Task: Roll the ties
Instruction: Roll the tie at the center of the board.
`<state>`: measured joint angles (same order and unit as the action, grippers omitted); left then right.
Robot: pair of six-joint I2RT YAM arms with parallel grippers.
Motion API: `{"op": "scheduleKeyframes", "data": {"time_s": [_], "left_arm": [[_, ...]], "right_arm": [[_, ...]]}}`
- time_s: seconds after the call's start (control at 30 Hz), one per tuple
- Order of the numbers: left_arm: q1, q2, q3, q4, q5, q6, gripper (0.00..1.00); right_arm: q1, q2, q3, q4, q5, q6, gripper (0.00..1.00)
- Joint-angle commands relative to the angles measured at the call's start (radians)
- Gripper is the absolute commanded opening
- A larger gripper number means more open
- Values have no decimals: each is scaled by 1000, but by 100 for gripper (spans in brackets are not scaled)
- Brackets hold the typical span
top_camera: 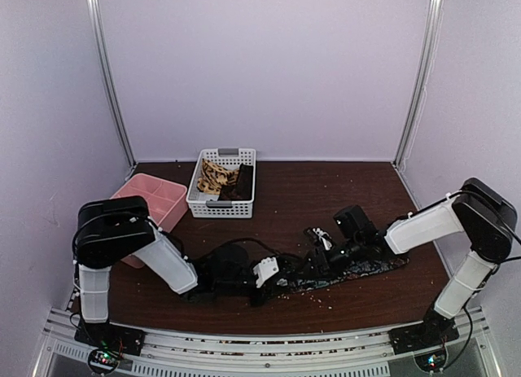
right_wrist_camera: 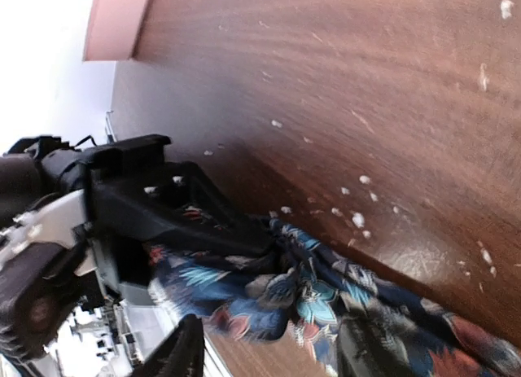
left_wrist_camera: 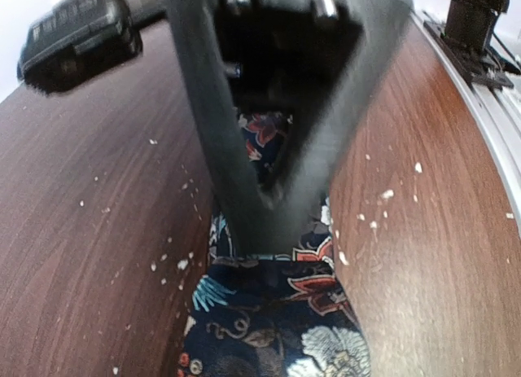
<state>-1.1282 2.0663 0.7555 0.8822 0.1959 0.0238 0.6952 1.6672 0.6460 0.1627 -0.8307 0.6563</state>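
The dark floral tie (top_camera: 358, 271) lies along the brown table from centre to right. My left gripper (top_camera: 270, 273) is part open at its left end. In the left wrist view the right gripper's finger makes a V over the tie (left_wrist_camera: 277, 312). My right gripper (top_camera: 319, 248) is just right of it. Its dark fingers (right_wrist_camera: 177, 352) stand apart on either side of the bunched tie (right_wrist_camera: 326, 300). The tan tie (top_camera: 214, 178) and the dark brown tie (top_camera: 242, 184) lie in the white basket (top_camera: 220, 204).
A pink tray (top_camera: 151, 199) sits at the left beside the left arm. The white basket stands at the back centre. Small white specks (left_wrist_camera: 383, 196) are scattered over the table. The right arm's base (left_wrist_camera: 476, 27) and the rail run along the near edge.
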Motion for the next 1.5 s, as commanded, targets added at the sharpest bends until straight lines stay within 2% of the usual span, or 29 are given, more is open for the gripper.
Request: {"op": "scheduleKeyframes", "data": {"time_s": [0.0, 0.13, 0.37, 0.43, 0.53, 0.63, 0.67, 0.7, 0.77, 0.9, 1.03, 1.27, 1.47], "left_arm": [[4, -64, 3, -276, 20, 73, 29], [4, -82, 33, -380, 23, 93, 31], [5, -81, 52, -397, 37, 92, 32], [5, -81, 56, -397, 36, 93, 32], [5, -77, 61, -400, 35, 94, 32], [10, -77, 62, -399, 35, 92, 32], [15, -76, 60, -396, 36, 86, 33], [20, -79, 56, -388, 39, 78, 35], [29, -89, 42, -364, 46, 63, 42], [36, -123, -3, -272, 40, 38, 63], [36, -143, -36, -187, 25, 17, 73], [32, -103, -74, 7, -9, -40, 79], [-1, -10, -21, 148, -24, -61, 82]], "right_arm": [[5, -114, 8, -80, 42, 11, 58], [41, -121, 42, -76, 22, 56, 58], [103, -10, 104, -69, 21, 75, 55], [110, 15, 117, -67, 28, 73, 52], [113, 41, 134, -84, 36, 58, 40], [111, 49, 132, -100, 40, 38, 10], [109, 50, 124, -101, 41, 34, 3], [107, 49, 116, -103, 44, 30, 0], [95, 48, 95, -100, 48, 23, 0], [63, 48, 50, -91, 48, 1, 0], [24, 38, 3, -81, 42, -17, 0], [-46, 43, -73, -84, 61, -64, 0], [-59, 75, -80, -65, 75, -62, 0]]}}
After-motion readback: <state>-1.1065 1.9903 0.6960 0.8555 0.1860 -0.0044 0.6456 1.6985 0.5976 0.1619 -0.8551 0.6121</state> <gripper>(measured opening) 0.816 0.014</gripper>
